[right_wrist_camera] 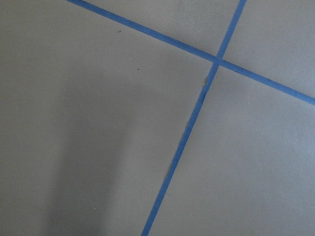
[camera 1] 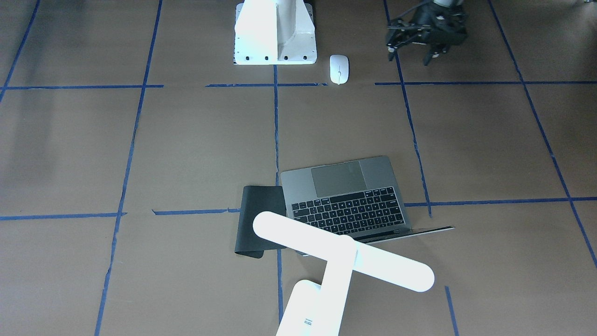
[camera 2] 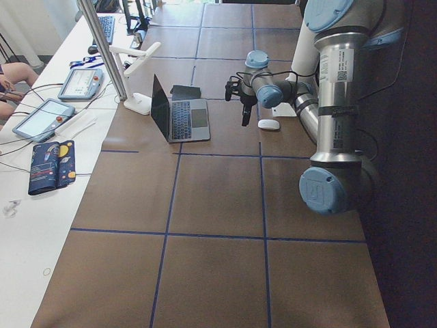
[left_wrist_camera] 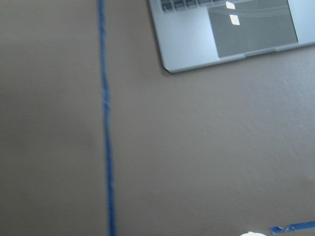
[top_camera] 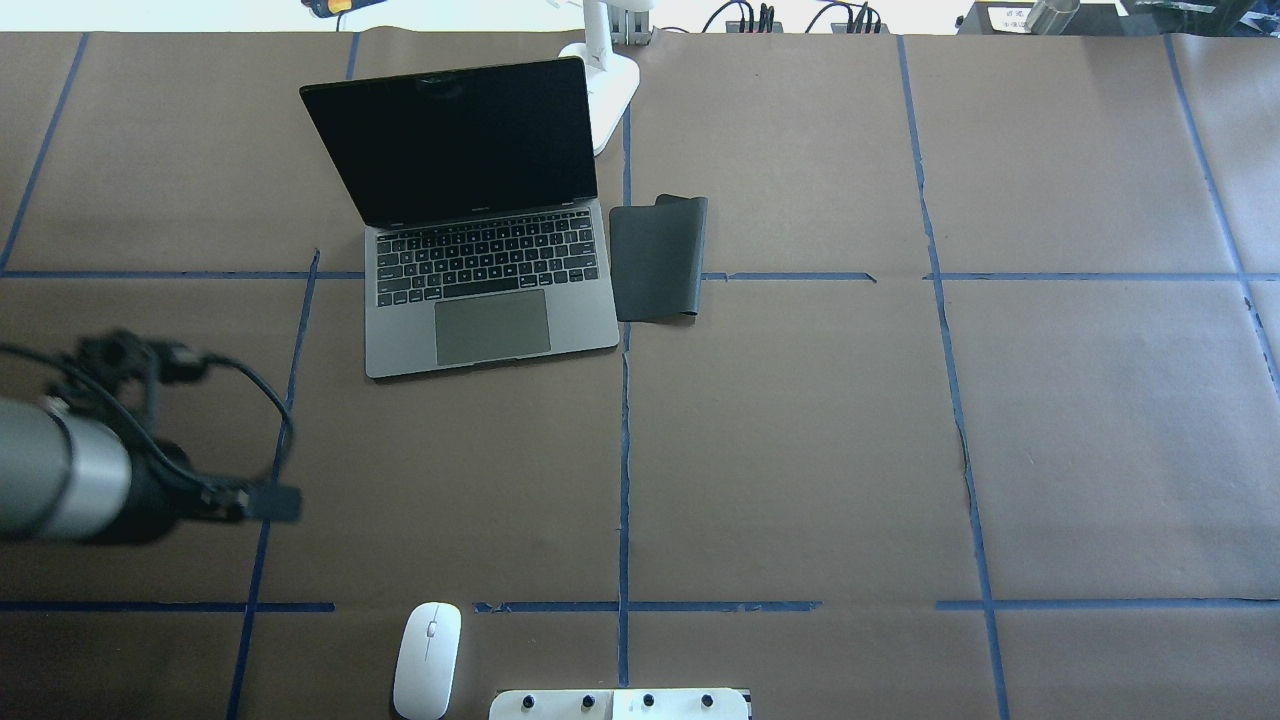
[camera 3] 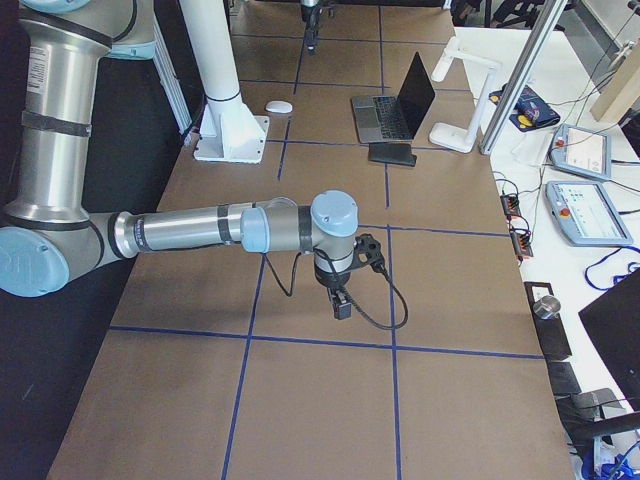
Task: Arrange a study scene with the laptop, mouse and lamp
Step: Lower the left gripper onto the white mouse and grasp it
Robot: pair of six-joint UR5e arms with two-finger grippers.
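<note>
Laptop [top_camera: 490,270] sits open on the table [top_camera: 800,450], lamp [camera 1: 343,254] just behind its screen, black pad [top_camera: 657,260] just beside it. Mouse [top_camera: 428,660] is well apart, near the white pedestal [top_camera: 620,705]. Left claw [camera 1: 410,58] hangs near the mouse, fingers spread, holding nothing. Right claw [camera 3: 342,300]: it's spread.

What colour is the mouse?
The mouse is white with a thin grey line; the front-facing view shows it best.
</note>
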